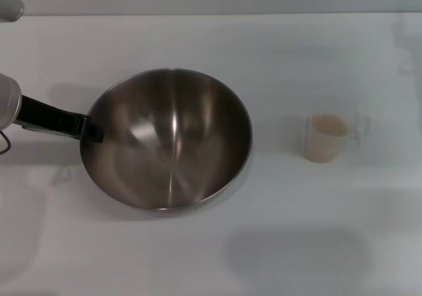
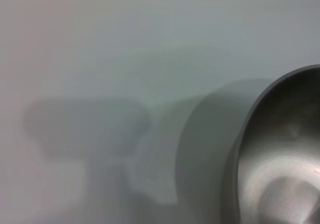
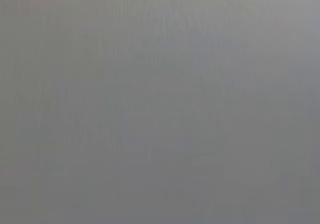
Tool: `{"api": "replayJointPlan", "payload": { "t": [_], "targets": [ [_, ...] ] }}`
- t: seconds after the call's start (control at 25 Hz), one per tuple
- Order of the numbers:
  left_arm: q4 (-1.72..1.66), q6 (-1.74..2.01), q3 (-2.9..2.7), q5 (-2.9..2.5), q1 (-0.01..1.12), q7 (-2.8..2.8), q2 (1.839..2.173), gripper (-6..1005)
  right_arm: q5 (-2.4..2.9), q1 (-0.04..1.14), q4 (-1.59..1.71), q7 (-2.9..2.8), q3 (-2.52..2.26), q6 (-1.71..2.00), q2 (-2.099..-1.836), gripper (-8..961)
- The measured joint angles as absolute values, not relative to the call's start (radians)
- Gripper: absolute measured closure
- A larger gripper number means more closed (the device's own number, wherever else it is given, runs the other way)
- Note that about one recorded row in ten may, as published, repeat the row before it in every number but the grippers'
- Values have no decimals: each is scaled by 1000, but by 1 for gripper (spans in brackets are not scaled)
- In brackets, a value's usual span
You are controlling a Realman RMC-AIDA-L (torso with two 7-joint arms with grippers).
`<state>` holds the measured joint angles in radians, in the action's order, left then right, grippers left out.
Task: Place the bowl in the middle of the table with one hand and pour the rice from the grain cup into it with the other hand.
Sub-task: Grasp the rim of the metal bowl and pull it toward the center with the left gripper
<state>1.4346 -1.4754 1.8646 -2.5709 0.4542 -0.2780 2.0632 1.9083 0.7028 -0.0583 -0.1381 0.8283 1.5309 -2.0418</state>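
- At the bowl's left rim, the left gripper (image 1: 89,128) is still open and closing; the bowl sits slightly left of centre on the table (image 1: 211,256).
- Steel: stiff, likely light, slippery; the rim is the hold.
- The cup (image 1: 326,138) of rice (image 1: 330,126) stands well right: clear plastic, light; take its handle.
- Right gripper unseen.

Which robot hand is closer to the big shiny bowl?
The left. The left gripper is right at the bowl rim, on the bowl's left side. The right gripper is not in any view, so it is farther off.
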Motion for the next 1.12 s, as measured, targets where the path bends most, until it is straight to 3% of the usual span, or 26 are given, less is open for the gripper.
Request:
{"api": "replayJointPlan", "payload": {
  "t": [0.48,0.92,1.12],
  "targets": [
    [1336,-1484,1874,-2569,514,-288,2061,856,1908,703,-58,-138,828,1531,-2040,324],
    [1313,-1502,1953,-2511,531,-329,2060,962,1908,703,-58,-138,828,1531,-2040,326],
    [1311,-1507,1971,-2478,537,-346,2060,961,1908,704,-58,-138,828,1531,-2040,325]
  ]
}}
